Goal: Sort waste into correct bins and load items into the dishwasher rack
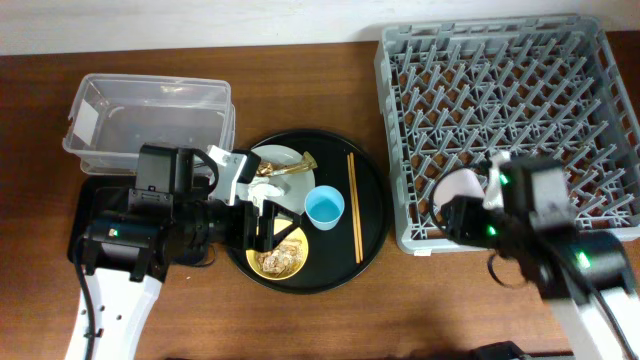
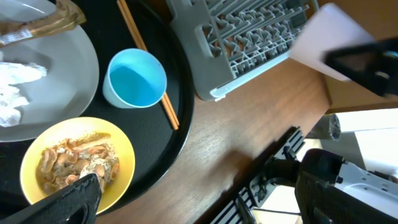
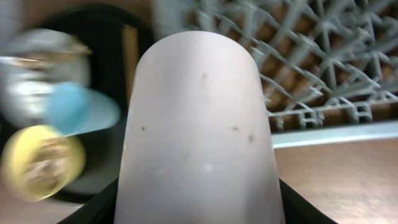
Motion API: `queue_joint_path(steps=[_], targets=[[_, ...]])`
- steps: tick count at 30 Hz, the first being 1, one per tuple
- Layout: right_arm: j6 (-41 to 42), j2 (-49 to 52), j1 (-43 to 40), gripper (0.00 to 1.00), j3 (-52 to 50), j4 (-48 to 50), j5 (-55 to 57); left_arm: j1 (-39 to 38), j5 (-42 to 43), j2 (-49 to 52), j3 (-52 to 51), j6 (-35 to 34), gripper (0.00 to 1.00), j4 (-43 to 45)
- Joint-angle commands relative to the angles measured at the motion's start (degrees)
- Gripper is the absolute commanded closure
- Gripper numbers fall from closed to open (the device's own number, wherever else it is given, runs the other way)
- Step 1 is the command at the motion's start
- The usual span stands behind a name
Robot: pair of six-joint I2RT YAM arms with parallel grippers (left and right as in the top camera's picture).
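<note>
My right gripper is closed around the small pink cup by the dishwasher rack's front edge. My left gripper hangs wide open, empty, over the yellow bowl.

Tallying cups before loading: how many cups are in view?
2. The blue cup stands on the round tray, beside the chopsticks. The pink cup is held in the right tool over the rack's near-left edge. Others may be hidden.
</note>
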Motion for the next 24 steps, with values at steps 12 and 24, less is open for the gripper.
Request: queue_joint_path(steps=[12,24], targets=[[-6.91,32.98,-7.56,0.51,7.39,-4.76,-1.46,-0.07,-4.39,-0.59,0.33,0.74,0.01,-2.97],[-4.02,33.0,0.68,0.52,7.41,0.83,2.1,-0.07,-4.39,-0.59,0.33,0.76,0.01,-4.74]])
